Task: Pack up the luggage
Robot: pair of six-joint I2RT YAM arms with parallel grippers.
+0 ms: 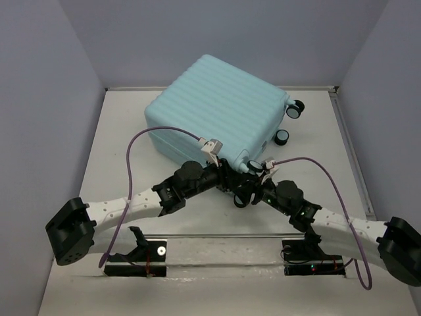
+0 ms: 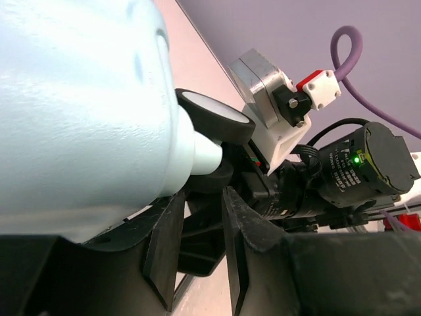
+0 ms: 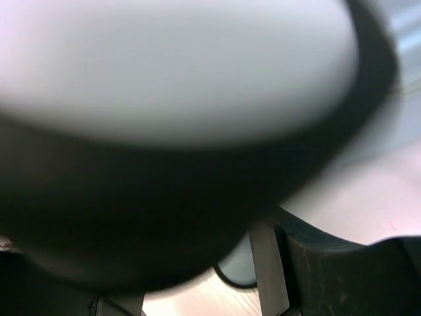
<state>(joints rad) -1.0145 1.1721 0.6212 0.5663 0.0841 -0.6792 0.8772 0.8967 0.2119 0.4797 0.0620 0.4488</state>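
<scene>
The luggage is seen lying closed and flat on the table, at the far middle, with its ribbed shell turned up; two casters are seen sticking out at its right side, well apart from the arms; both arms are stretched inward and are met at the near right corner of the case, where another caster is found; the left gripper is brought in from the left and the right gripper from the right, the two being set just beside each other; in the left wrist view the pale corner of the luggage is pressed close above the left gripper's dark fingers, which are parted, with a clear gap and nothing clamped between them; the corner caster is seen just beyond their tips; the right wrist view is filled by a blurred white-faced, black-rimmed wheel held very near the lens, so it cannot be told whether the right gripper is closed on it or released; a purple cable is looped over each arm.
</scene>
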